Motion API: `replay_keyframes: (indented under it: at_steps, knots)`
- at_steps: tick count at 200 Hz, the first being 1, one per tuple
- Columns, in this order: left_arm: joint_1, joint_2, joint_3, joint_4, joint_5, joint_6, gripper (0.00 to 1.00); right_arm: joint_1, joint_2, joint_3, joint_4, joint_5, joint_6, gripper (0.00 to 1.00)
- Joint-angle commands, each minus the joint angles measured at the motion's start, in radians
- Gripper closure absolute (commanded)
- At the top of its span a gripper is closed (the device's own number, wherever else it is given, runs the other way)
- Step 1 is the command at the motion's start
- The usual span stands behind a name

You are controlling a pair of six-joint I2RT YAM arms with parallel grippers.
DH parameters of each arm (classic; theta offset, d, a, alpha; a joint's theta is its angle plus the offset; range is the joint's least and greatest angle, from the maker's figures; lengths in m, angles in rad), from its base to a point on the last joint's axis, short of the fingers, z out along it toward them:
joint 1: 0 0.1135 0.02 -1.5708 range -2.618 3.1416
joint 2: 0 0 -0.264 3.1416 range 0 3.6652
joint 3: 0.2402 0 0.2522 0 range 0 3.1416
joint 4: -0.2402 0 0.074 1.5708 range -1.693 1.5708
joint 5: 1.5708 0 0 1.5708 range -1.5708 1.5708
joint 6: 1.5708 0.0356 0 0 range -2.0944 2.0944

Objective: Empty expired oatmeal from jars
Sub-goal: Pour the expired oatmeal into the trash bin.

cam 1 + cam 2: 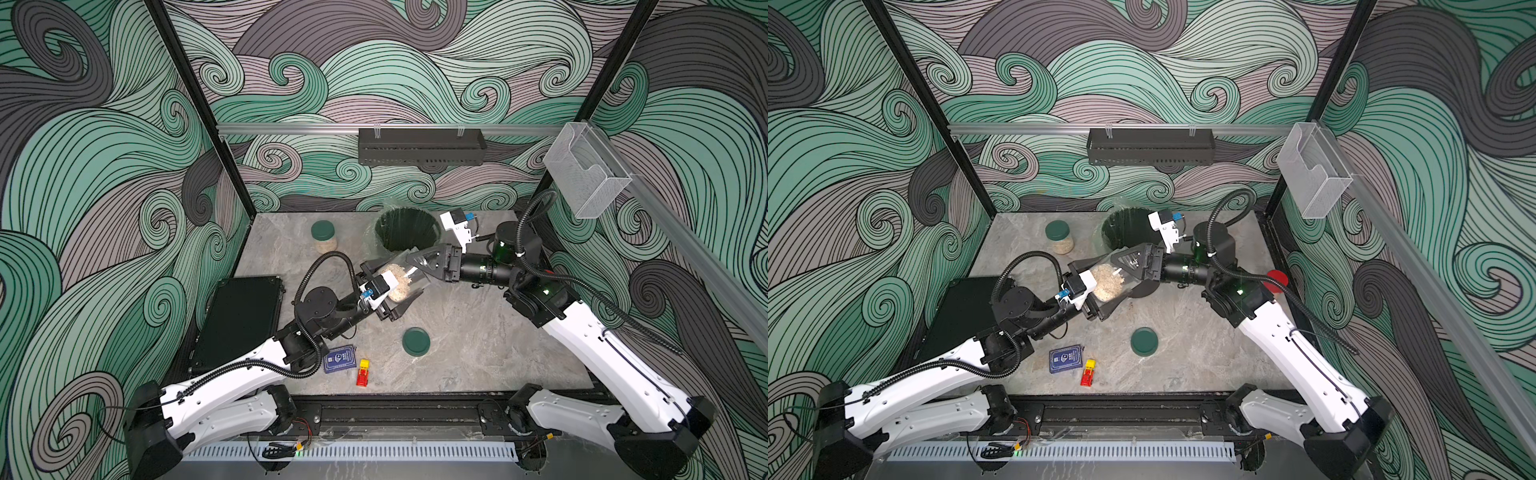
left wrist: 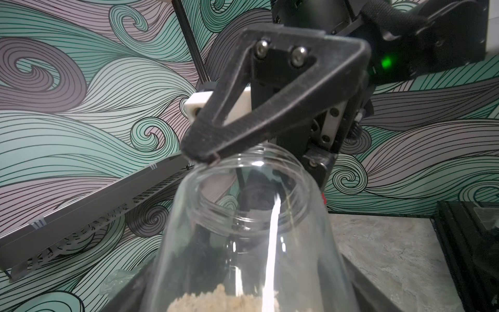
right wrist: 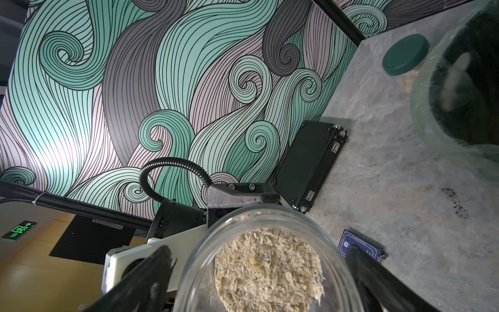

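Right now the open jar (image 1: 402, 279) is up off the surface near its centre, tipped on its side with the mouth toward 2 o'clock. The left gripper (image 1: 388, 289) has its jaws clamped on the base end, with the oatmeal (image 1: 392, 291) heaped down there. The right gripper (image 1: 415, 270) sits at the mouth end, on the jar's 3 o'clock side, jaws spread wide either side of the neck. In the right wrist view one finger (image 3: 151, 272) shows a sliver of gap to the glass, while the other sits right against it. The left wrist view adds a fingertip (image 2: 202, 146) touching the rim. A red lid (image 1: 1277, 279) shows clearly in only a top view, poking past the right arm, and whatever is under it is hidden. The lidded jar (image 1: 323, 237) stands at 11 o'clock, the black bin (image 1: 395, 232) at 12, and the loose green lid (image 1: 416, 341) at 6.
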Motion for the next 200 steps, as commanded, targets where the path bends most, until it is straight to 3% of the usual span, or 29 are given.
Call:
replay_keyframes:
  at_steps: [1,44,78,143,200]
  knots:
    - [-0.003,-0.019,0.046,0.041,-0.024,-0.032,1.0,-0.017,-0.043,-0.013,0.055,0.007,-0.021,0.01]
    - [-0.002,-0.013,0.053,0.041,-0.04,-0.045,1.0,-0.072,-0.067,-0.015,-0.064,0.048,-0.087,0.01]
    - [-0.001,0.004,0.132,-0.086,-0.11,-0.053,1.0,-0.134,-0.108,0.012,-0.216,0.182,-0.236,0.01]
    - [0.009,0.146,0.472,-0.515,-0.23,-0.082,1.0,-0.229,-0.037,0.11,-0.259,0.333,-0.387,0.01]
    - [0.09,0.367,0.812,-0.931,-0.215,-0.157,1.0,-0.273,0.055,0.143,-0.184,0.346,-0.423,0.01]
